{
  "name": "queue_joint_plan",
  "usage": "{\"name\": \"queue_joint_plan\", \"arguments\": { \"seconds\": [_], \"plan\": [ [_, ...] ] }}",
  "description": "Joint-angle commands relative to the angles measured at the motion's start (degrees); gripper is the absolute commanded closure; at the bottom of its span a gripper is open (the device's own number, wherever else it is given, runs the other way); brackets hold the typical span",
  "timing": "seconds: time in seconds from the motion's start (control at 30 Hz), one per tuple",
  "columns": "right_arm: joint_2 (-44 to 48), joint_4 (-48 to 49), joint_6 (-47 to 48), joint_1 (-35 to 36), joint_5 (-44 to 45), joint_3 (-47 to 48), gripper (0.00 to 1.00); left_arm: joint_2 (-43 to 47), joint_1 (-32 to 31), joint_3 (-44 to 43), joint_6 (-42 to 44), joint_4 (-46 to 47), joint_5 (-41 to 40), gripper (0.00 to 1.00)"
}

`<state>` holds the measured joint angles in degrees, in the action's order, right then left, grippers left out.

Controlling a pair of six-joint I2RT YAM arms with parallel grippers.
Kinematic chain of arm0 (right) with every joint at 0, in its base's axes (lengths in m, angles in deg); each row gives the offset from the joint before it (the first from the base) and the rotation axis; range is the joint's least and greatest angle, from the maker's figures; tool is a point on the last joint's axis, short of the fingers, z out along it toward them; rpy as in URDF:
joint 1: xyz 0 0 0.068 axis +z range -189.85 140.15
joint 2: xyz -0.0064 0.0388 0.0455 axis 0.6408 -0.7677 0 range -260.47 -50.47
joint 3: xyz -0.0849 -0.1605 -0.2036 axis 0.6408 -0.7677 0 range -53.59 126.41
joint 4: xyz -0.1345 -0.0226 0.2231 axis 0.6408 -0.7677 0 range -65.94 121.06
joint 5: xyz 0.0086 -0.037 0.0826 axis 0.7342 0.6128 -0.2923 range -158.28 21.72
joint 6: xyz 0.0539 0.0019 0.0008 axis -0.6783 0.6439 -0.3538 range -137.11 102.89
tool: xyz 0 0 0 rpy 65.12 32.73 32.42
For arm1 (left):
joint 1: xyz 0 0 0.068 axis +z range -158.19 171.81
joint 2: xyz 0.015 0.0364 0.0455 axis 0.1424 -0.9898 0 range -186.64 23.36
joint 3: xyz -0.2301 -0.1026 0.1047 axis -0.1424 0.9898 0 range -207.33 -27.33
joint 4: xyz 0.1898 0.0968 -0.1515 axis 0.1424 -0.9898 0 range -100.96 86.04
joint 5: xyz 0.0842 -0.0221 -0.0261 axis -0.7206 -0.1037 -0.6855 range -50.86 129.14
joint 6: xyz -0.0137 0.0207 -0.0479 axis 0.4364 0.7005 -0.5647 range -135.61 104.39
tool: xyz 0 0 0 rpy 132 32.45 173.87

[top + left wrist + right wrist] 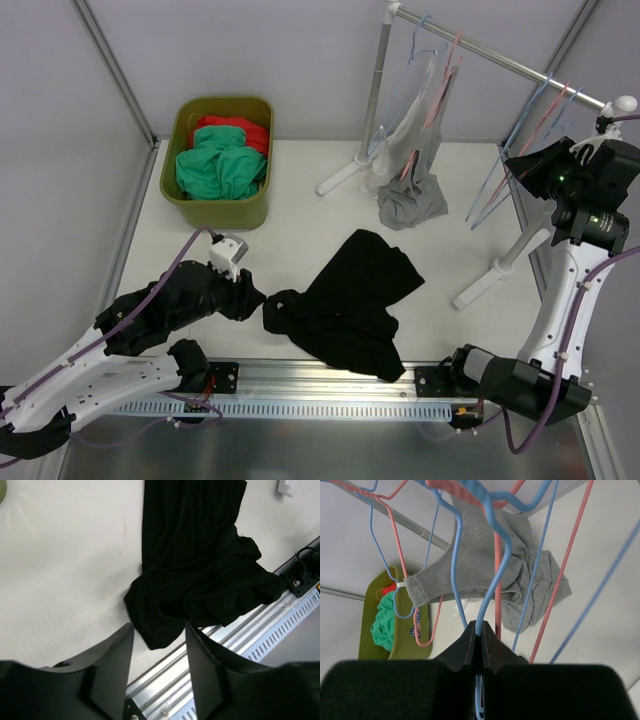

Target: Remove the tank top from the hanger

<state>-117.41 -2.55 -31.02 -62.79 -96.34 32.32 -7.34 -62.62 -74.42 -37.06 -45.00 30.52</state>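
Jaws of the left gripper point(159, 628) stand apart, well above the table point(300, 215), nothing clamped. We see a corner of the black tank top point(200, 570) lying on the table beyond and below the fingertips. Black tank top is off any hanger, crumpled flat on the table near the front rail, just right of the left gripper.

Right gripper point(480, 625): jaws together, pinched on the wire of a blue hanger point(496, 582), held high by the right end of the clothes rack point(500, 58). More pink and blue hangers around it. We note a gray garment point(410, 195) hanging on the rack, its lower part bunched on the table. Olive bin point(215, 212) back left, with green and red clothes inside.
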Motion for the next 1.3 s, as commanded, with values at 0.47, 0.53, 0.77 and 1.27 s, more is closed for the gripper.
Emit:
{"name": "queue_joint_plan", "arguments": {
  "seconds": [0.47, 0.53, 0.77, 1.27],
  "plan": [
    [8.48, 5.13, -1.91, -1.93, -1.75, -7.68, 0.38, -9.97, -0.50, -5.54, -4.39, 2.97, -0.35, 0.01],
    [11.03, 3.56, -1.39, -2.02, 2.37, -7.95, 0.10, -17.33, -0.76, -7.39, -3.34, 4.29, 0.71, 0.01],
    [27.70, -8.56, 4.33, -2.11, 15.47, -12.51, 0.00, -42.14, -4.80, -21.44, 10.36, 4.13, 5.43, 0.01],
    [41.89, -15.79, 7.32, 5.10, 12.68, -6.19, 0.00, -72.83, -20.45, -26.74, 30.15, 5.60, -9.64, 0.01]
  ]
}}
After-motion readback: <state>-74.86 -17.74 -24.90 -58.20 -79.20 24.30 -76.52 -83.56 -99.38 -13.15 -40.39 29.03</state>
